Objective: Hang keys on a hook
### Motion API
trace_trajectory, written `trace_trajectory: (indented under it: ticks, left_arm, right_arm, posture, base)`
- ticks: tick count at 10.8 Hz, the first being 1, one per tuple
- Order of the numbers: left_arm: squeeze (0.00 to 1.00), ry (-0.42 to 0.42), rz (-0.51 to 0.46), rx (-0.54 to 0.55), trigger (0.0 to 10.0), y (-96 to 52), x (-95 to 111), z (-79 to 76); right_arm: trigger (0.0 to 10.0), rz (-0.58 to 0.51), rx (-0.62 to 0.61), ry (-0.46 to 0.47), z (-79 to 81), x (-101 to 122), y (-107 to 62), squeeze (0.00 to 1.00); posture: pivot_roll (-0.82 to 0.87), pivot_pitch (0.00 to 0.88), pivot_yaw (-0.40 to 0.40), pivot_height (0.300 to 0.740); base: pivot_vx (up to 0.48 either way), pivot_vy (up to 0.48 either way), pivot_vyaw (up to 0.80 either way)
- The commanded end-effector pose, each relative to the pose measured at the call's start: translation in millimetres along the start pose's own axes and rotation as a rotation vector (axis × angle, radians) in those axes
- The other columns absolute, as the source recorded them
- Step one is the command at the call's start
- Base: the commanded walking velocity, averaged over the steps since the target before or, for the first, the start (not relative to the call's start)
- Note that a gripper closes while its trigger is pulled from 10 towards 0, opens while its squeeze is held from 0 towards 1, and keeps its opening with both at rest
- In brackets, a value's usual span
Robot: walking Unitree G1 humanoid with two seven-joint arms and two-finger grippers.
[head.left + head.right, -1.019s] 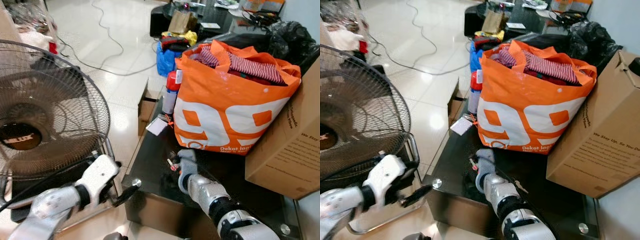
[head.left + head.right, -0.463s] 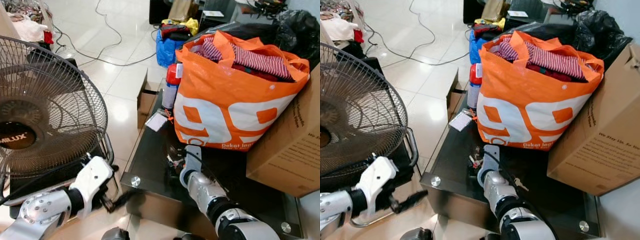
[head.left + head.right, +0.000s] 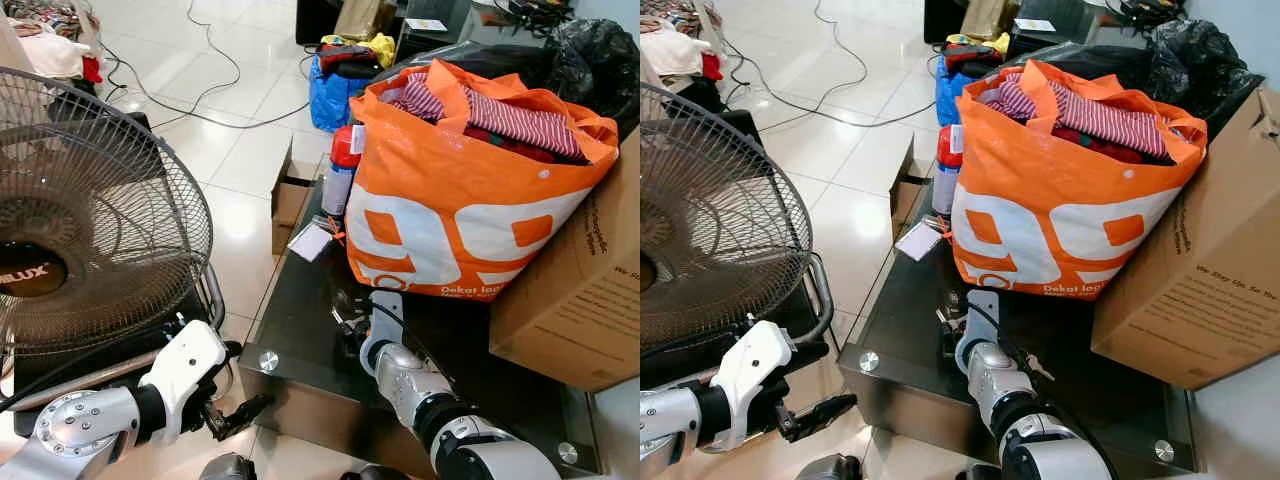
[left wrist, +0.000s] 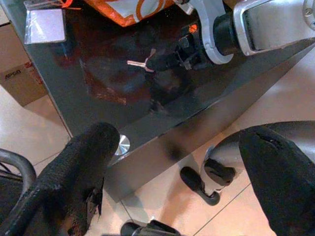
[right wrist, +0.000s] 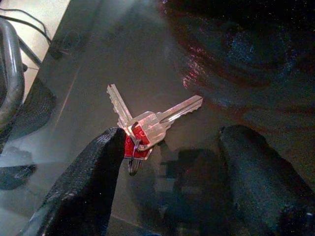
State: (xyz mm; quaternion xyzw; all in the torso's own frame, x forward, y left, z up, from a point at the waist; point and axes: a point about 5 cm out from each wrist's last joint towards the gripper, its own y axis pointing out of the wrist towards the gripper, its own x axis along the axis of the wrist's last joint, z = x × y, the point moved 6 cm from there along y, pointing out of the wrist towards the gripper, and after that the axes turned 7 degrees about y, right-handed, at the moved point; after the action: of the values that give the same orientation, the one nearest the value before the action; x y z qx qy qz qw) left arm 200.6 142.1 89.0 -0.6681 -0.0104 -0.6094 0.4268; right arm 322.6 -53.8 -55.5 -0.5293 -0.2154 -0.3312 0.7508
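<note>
- Two keys [image 5: 147,120] (one red tag) lie flat on the black glass table [image 3: 300,320].
- Right gripper [image 5: 167,167] straddles them, fingers apart, one touching the tag.
- Left gripper [image 4: 177,167] hangs spread beside the table's edge.

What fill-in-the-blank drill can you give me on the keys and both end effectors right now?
1. The keys lie flat on the dark glass ____.
2. The right end effector has its fingers ____, one on each side of the keys.
3. Just behind the keys stands a big ____ bag stuffed with clothes.
4. The left end effector hangs low beside the table, in front of the ____.

Missing words: table; open; orange; fan
</note>
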Motion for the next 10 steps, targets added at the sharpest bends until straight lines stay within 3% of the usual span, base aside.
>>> trace_trajectory:
  ticks: [1, 7, 10]
  left_arm:
    - [0.00, 0.007, -0.008, -0.023, 10.0, 0.1, 3.9, -3.5]
    - [0.00, 0.015, -0.013, -0.041, 10.0, 3.6, 5.5, -4.8]
    - [0.00, 0.022, -0.010, -0.035, 10.0, 4.1, 5.4, -3.5]
  right_arm:
    - [0.0, 0.047, 0.032, 0.006, 15.0, -11.7, 0.4, 0.00]
    - [0.0, 0.131, 0.141, -0.266, 31.2, -30.6, -2.2, 0.00]
    - [0.0, 0.124, 0.128, -0.275, 28.1, -28.3, -1.9, 0.00]
  posture:
    - [0.04, 0.130, -0.064, 0.740]
    - [0.04, 0.117, -0.056, 0.740]
    - [0.04, 0.116, -0.056, 0.740]
  base:
    - [0.000, 0.000, 0.00]
    - [0.000, 0.000, 0.00]
    - [0.000, 0.000, 0.00]
